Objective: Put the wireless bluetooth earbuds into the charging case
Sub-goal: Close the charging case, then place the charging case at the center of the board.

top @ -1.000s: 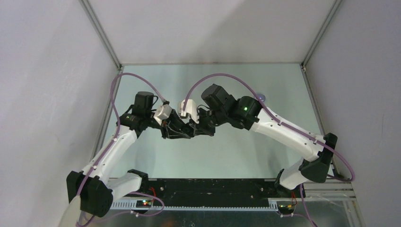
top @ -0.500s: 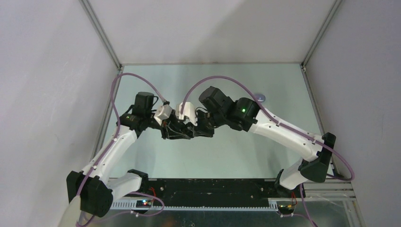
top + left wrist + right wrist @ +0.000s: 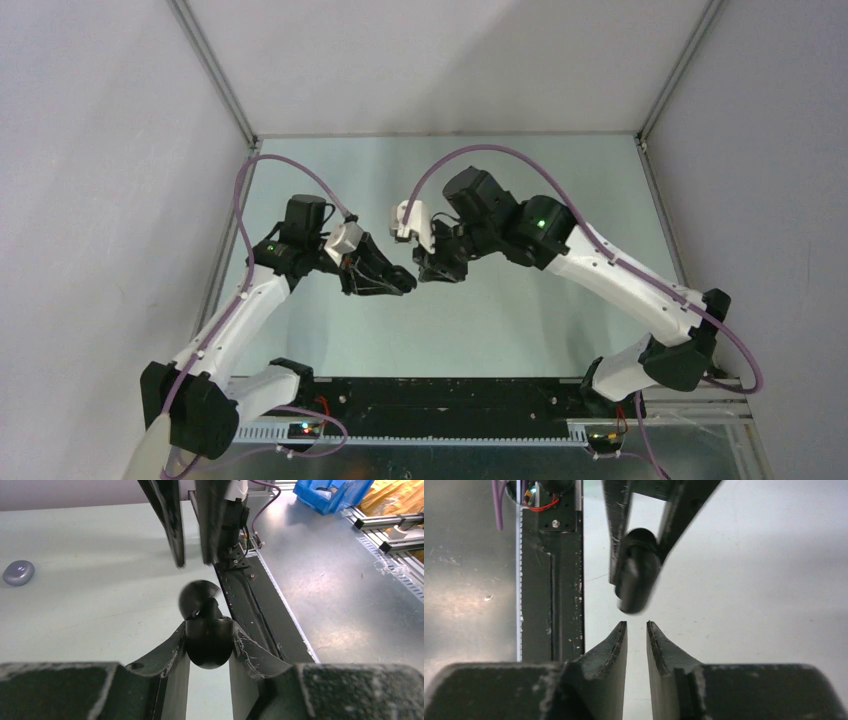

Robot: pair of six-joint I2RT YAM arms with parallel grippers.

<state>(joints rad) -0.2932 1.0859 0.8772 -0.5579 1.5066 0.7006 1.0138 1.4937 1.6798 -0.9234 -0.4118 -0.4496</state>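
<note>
Left fingers point(image 3: 167, 652) clamped on the black charging case point(image 3: 209, 647), held above the bench point(image 3: 90, 605), lid point(image 3: 197, 595) flipped up; right fingers point(image 3: 613, 650) face it, tips slightly apart, gripping nothing, just short of the case; pale lilac pebble-shaped piece point(image 3: 19, 573) lies on the bench well apart; we cannot tell whether it's case or bud.

Left gripper point(image 3: 209, 632) pinches the black case point(image 3: 209, 650); right gripper point(image 3: 636, 627), jaws slightly parted and empty, faces it tip to tip.
</note>
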